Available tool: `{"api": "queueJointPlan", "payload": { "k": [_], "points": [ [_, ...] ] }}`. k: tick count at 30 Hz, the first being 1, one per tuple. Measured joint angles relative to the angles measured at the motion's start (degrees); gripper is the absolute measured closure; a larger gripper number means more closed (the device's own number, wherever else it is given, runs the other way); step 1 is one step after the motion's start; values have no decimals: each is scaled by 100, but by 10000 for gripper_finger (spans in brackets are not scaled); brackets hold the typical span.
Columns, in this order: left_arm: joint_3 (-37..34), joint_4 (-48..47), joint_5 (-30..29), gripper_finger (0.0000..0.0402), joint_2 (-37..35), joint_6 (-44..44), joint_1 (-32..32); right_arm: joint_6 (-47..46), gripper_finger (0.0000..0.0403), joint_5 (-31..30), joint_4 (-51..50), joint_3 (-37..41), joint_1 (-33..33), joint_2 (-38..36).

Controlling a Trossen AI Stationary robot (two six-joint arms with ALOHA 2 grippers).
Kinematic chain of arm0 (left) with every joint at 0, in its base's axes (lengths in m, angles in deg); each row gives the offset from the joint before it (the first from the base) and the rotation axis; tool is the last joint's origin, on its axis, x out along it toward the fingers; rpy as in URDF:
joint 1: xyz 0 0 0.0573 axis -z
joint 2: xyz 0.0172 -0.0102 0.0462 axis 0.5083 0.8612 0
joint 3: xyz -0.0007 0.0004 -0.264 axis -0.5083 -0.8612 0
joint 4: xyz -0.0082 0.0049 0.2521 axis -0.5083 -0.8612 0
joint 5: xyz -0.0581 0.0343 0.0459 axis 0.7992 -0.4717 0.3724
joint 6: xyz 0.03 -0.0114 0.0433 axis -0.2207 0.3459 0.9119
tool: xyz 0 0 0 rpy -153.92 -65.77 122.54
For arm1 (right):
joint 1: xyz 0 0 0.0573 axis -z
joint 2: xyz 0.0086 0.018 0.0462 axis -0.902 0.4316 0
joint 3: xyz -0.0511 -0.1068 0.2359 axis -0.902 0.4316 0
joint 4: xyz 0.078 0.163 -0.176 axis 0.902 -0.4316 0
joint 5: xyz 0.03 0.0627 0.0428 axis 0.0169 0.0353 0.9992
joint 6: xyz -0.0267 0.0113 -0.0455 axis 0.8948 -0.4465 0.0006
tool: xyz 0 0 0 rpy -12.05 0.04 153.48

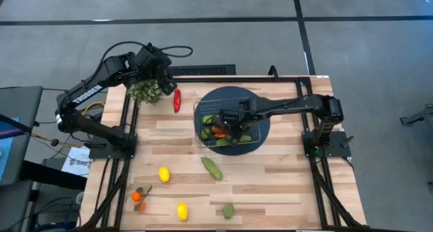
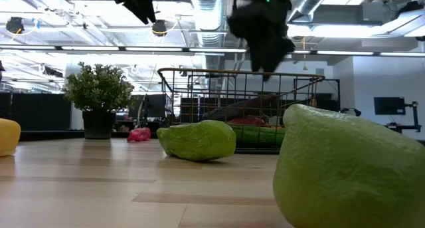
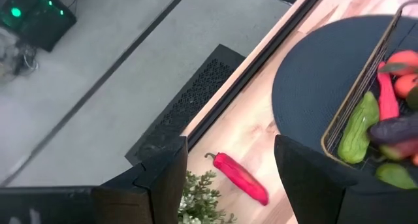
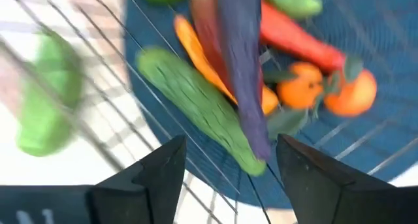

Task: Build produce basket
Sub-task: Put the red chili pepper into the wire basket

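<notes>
The basket (image 1: pixel 226 127) is sitting on the round blue mat (image 1: pixel 260 124) near the middle of the table (image 1: pixel 284 184), and it is already holding part of the produce: a purple eggplant (image 4: pixel 241 67), a cucumber (image 4: pixel 196 106), a carrot (image 4: pixel 202 61), a red pepper (image 4: pixel 300 34) and small oranges (image 4: pixel 333 90). The right gripper (image 1: pixel 233 120) is hanging just above the basket with its jaws spread and nothing between them. Outside the basket several pieces are still lying: another red pepper (image 1: pixel 177 100) beside the leafy plant (image 1: pixel 145 91), a green piece (image 1: pixel 212 168) in front of the basket, two lemons (image 1: pixel 164 174), small oranges (image 1: pixel 139 197) and a lime (image 1: pixel 229 210). The left gripper (image 1: pixel 162 73) is hovering above the plant, jaws spread and empty. I judge the task about half done
</notes>
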Motion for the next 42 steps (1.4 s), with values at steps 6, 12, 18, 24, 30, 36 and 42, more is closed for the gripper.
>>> {"api": "queueJointPlan", "payload": {
  "k": [6,12,18,24,30,36,42],
  "points": [
    [0,3,-4,184,189,-696,82,399,148,-8,-9,-772,34,-2],
    [0,-116,8,184,953,-838,279,547,148,-126,-530,-1367,194,-2],
    [-2,-633,-505,184,1730,-667,325,565,148,-419,-1777,-1874,304,-26],
    [-2,-1140,-653,184,1942,-786,163,979,148,-757,-2571,-2141,212,-264],
    [-2,-1040,-652,184,1941,-1375,138,881,148,-1463,-2572,-2113,236,-897],
    [-1092,-596,-589,184,1668,-2052,191,425,148,-2012,-2570,-2112,257,-1785],
    [-2634,555,-164,184,1234,-2787,162,194,148,-2225,-2570,-2112,150,-2417]
  ]
}}
